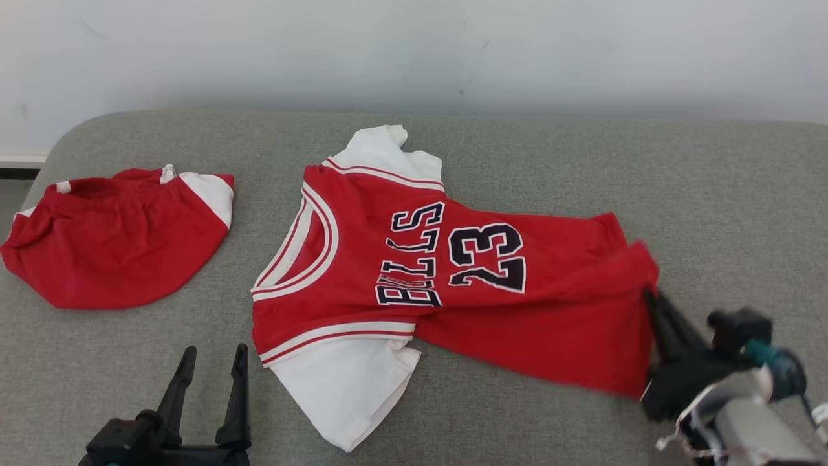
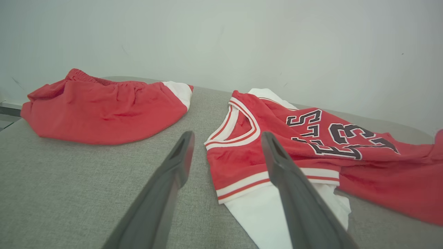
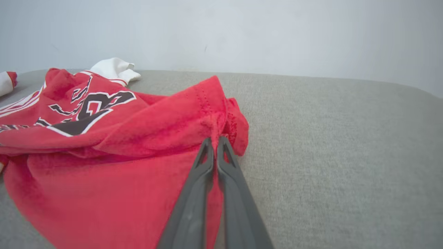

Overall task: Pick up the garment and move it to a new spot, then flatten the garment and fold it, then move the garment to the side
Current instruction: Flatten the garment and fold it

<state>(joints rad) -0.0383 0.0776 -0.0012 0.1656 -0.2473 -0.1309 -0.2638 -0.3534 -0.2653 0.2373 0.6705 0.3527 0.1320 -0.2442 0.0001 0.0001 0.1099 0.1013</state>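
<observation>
Though rumpled (soft red knit), jersey hem [image 3: 207, 114] in right gripper [image 3: 215, 141].

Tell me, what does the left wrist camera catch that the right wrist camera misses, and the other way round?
Left wrist view: the left gripper, open, its fingers aimed at the collar end of the jersey, and the red shorts in full beside it. Right wrist view: the right gripper, shut on the jersey's red hem, which bunches up at its tips. Shared: the jersey's number print, the grey padded surface and the pale wall.
</observation>
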